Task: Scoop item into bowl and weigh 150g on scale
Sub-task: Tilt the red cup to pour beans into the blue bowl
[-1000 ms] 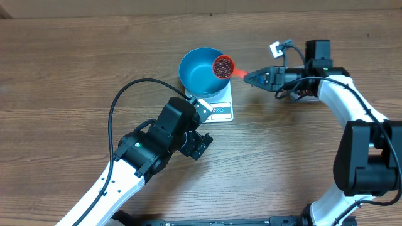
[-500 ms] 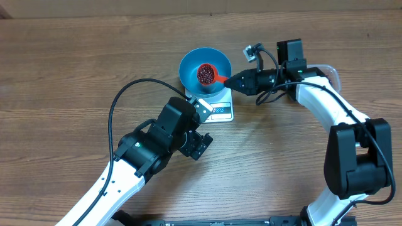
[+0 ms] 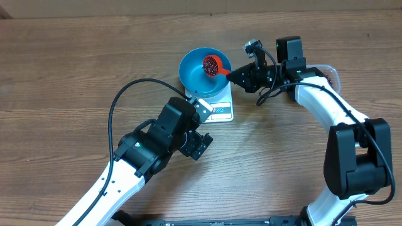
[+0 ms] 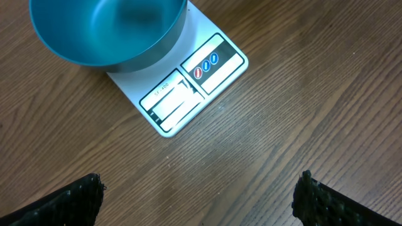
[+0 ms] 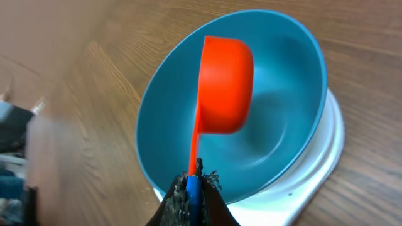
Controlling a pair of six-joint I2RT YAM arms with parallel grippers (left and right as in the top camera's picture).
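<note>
Overhead | scoop [image 3: 211,64] of beans [image 3: 210,64] has moved off the rim to over bowl [image 3: 191,76], starting to roll; right gripper [image 3: 233,75] clamped on it; left gripper [image 3: 201,144] wide, empty; pour imminent

Left arm [image 3: 119,166] is reaching up from the bottom-left corner with the left gripper [image 4: 200,185] hanging wide open, fingers [image 4: 69,201] spread far apart, while the right arm [image 3: 330,103] is curling in from the right side, right gripper [image 5: 191,185] pinching tight on a scoop [image 5: 226,81] handle.
</note>
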